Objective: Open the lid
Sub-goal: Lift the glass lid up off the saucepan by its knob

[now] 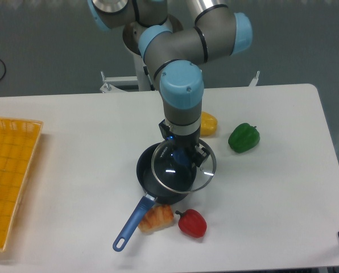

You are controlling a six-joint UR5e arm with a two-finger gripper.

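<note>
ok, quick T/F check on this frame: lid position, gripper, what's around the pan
1. The lid sits centred and sealed on the pan. False: it is offset to the right, overhanging the pan's rim.
2. The gripper is at the lid's knob. True.
3. The green pepper lies inside the pan. False: it is on the table, right of the pan.
4. The red pepper lies beside the bread piece, near the pan handle. True.
5. The yellow tray is at the table's right edge. False: left edge.
</note>
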